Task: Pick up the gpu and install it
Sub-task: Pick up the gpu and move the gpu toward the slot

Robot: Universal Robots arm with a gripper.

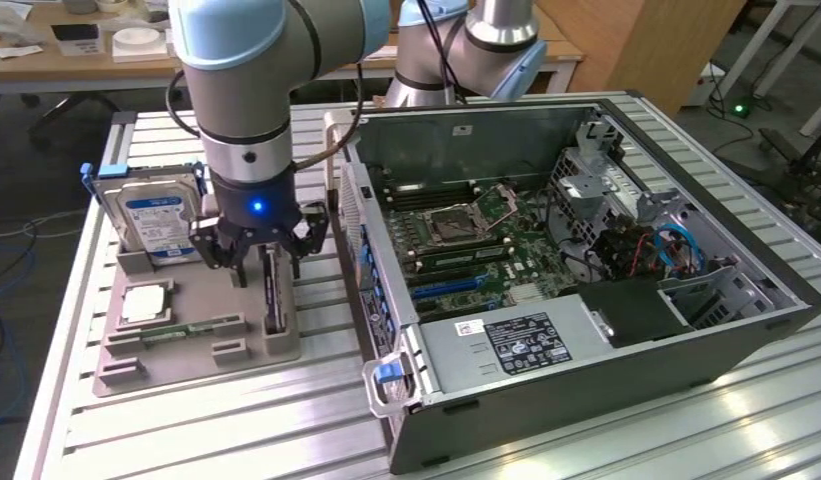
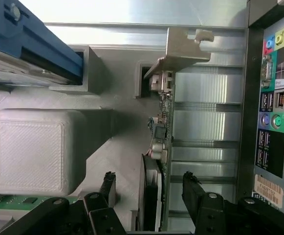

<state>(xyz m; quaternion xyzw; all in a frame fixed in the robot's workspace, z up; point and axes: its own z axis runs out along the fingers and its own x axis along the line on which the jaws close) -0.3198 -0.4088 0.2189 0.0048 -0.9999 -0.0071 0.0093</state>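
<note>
gpu [image 2: 163, 127] cut off by the edge — pincer [image 2: 149, 177] likewise, hard drive [image 2: 7, 63] too

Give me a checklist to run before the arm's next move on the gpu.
1. Jaws open: ok, standing wide.
2. gpu between the jaws: ok, one on each side.
3. Grip on the gpu: not ok, a gap shows on both sides.
4. gpu upright in the grey holder: ok.
5. Computer case open, motherboard exposed: ok.
6. Target slot free: cannot tell.
</note>
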